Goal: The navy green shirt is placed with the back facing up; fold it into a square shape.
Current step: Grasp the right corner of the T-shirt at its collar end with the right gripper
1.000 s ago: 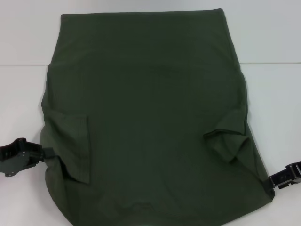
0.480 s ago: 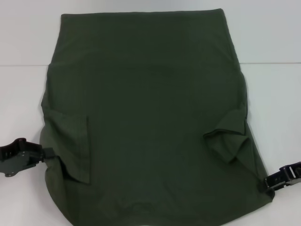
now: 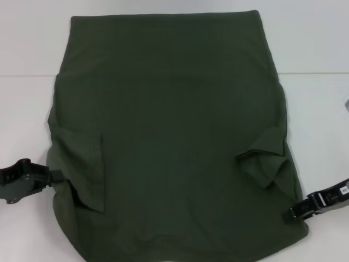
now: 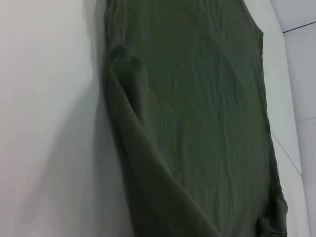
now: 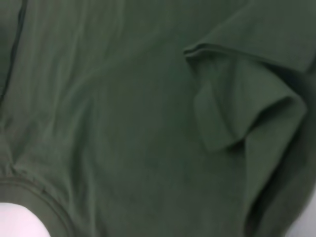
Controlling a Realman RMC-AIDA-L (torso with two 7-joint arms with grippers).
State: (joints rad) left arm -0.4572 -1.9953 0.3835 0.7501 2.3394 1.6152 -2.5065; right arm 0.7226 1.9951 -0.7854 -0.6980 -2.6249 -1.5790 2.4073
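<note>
No words or numbers can be read; a small white label on the right gripper [image 3: 297,212] is illegible.

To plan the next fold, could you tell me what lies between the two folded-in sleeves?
In the head view, only the navy green shirt back lies between the left sleeve and the right sleeve.

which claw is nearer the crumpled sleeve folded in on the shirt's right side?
Right. The right claw sits at the navy green shirt edge just below that crumpled sleeve; the left claw is at the opposite edge, across the shirt.
</note>
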